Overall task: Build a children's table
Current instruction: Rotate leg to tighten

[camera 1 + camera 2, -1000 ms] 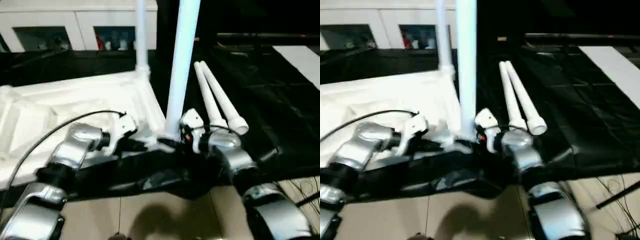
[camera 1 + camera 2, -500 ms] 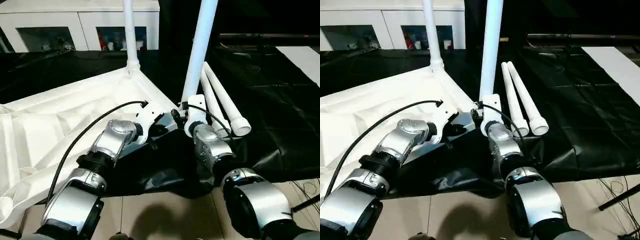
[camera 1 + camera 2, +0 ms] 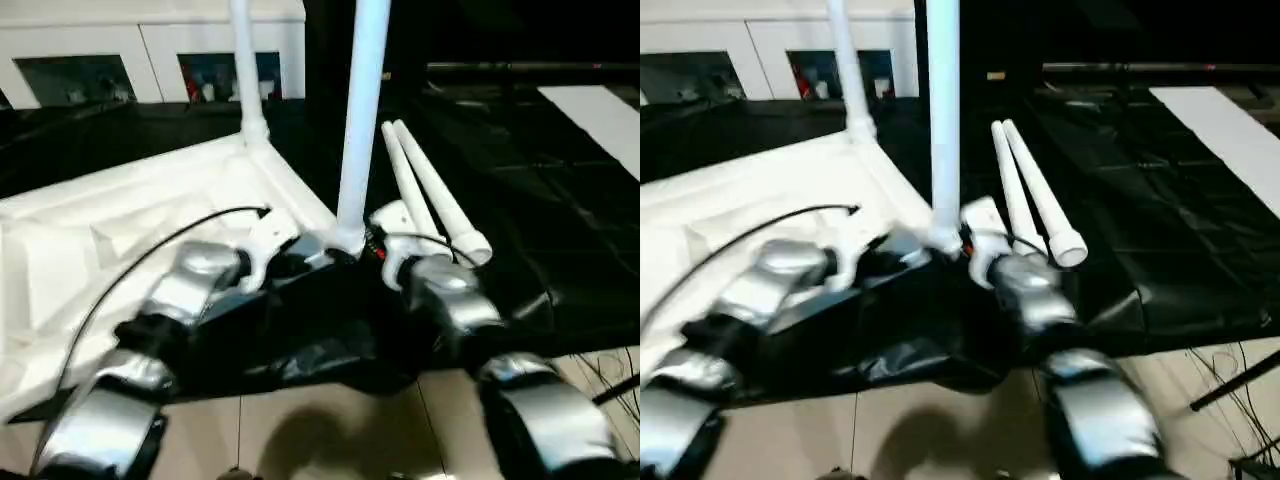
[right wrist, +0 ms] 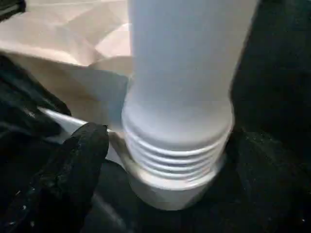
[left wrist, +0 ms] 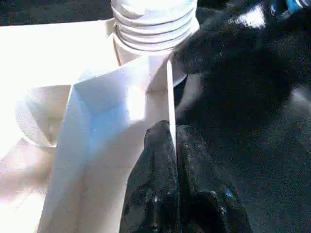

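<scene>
Before you the table top (image 3: 130, 215) lies underside up on the sheet (image 3: 530, 230), to your left. One leg (image 3: 246, 70) stands in its far corner socket, another leg (image 3: 360, 120) in the near corner socket (image 4: 170, 182). Just right of that, two loose legs (image 3: 430, 195) lie side by side on the sheet. Your left gripper (image 5: 176, 141) sits at the top's edge by the near socket; your right gripper (image 3: 375, 245) is beside the leg's base. The cabinet (image 3: 150, 50) stands behind.

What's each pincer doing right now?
Left pincer: closed on the table top's rim.
Right pincer: beside the upright leg; open.
</scene>
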### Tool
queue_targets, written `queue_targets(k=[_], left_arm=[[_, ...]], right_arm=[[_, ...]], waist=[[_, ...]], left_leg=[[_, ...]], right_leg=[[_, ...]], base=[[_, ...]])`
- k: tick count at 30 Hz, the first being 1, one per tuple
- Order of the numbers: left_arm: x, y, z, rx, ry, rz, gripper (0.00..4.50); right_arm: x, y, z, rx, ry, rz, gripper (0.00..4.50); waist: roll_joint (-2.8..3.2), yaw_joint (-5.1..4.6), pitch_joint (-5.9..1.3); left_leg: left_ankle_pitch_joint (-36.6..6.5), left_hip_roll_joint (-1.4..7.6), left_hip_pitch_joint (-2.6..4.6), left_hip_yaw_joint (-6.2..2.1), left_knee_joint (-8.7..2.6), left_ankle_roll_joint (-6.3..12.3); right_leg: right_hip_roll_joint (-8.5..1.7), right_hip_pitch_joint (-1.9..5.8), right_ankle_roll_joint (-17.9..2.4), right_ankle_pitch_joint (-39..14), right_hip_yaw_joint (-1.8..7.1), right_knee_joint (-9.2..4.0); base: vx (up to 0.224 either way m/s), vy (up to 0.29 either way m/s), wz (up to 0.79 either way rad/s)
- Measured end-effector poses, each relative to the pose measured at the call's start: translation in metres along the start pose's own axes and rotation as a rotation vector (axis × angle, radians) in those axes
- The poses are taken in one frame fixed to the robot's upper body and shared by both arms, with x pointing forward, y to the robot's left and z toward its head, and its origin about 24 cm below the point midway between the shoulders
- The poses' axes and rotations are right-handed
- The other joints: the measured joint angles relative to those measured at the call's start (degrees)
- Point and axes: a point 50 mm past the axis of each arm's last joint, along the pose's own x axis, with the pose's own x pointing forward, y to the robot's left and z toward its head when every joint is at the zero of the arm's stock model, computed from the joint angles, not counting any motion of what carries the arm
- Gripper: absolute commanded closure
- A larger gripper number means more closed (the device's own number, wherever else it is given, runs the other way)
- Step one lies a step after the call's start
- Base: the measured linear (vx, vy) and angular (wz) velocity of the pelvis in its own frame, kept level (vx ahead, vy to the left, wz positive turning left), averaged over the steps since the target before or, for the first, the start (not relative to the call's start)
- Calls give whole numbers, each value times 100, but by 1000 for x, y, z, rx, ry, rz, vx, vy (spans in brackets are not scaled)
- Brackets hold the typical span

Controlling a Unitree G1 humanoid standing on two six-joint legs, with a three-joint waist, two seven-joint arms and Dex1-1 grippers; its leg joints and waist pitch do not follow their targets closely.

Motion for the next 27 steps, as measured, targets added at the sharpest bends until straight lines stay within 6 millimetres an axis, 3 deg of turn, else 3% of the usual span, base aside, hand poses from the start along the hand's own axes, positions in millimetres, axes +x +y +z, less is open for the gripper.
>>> queue_targets(k=[6,10,13,23,27], left_arm=[[-20,-15,-10,33,6,-222,450],[-23,-18,-10,35,5,-263,450],[-23,-19,-11,34,8,-276,450],[-25,-17,-12,30,12,-268,450],[-21,-13,-14,8,9,-205,450]], right_arm=[[-8,11,4,-54,17,298,33],[-12,13,5,-76,26,373,33],[-15,13,4,-85,53,412,68],[-12,17,3,-76,54,433,148],[-1,19,0,-21,26,291,169]], waist=[[-5,150,0],[-15,172,5],[-21,186,6],[-20,155,6],[-21,112,5]], left_leg=[[-2,11,-11,14,6,4],[-5,10,-13,19,16,-2],[-6,11,-13,20,16,-4],[-10,13,-7,13,20,-14],[-9,13,6,8,21,-20]], right_leg=[[0,-6,-14,-10,-12,4],[-9,-4,-15,-9,-6,8],[-9,-3,-15,-9,-7,12],[-8,-3,-14,-9,-8,26],[-5,1,-13,-7,-5,34]], base=[[0,0,0],[0,0,0],[0,0,0],[0,0,0],[0,0,0]])
